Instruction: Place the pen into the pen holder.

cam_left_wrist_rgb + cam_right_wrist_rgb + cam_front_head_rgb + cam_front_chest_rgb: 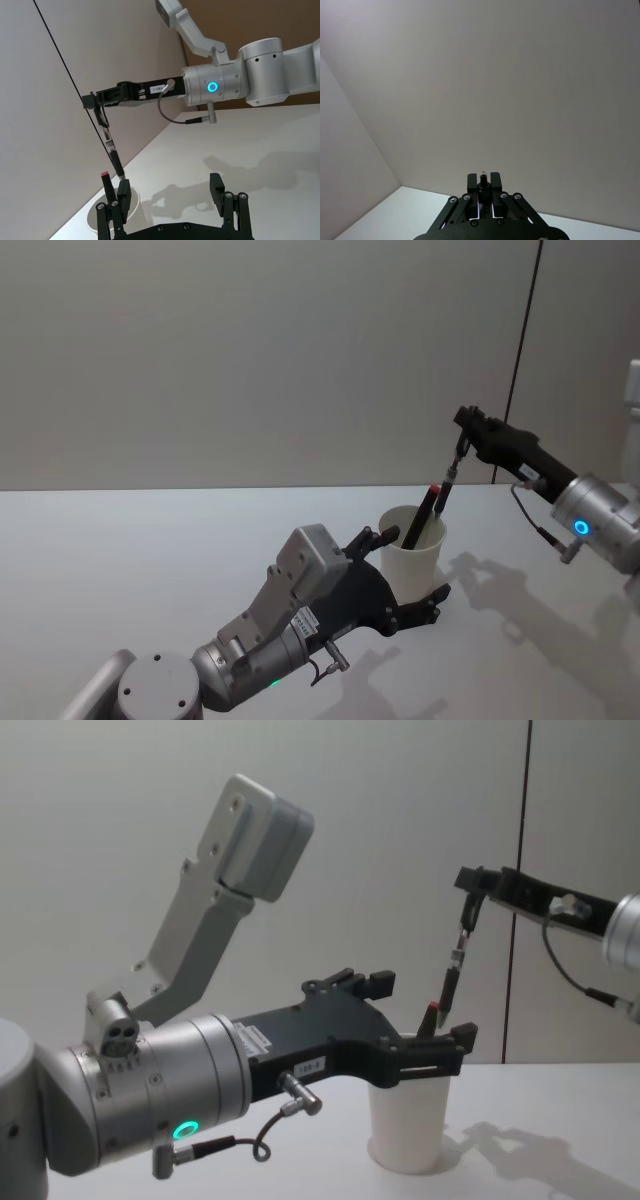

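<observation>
Head view: the left gripper (pixel 405 575) is spread around the white cup (pixel 412 556) on the table (pixel 120 570), 1 finger on each side. The right gripper (pixel 462 443) pinches the top of a black pen (pixel 447 483), whose tip is just above the cup beside a red-capped pen (pixel 424 512).

Left wrist view: the black pen (pixel 111 148) hangs down from the right gripper (pixel 98 108) to the cup's rim (pixel 116 210).

Chest view: the cup (pixel 407 1122) stands upright between the left fingers (pixel 430 1058), though contact is unclear
</observation>
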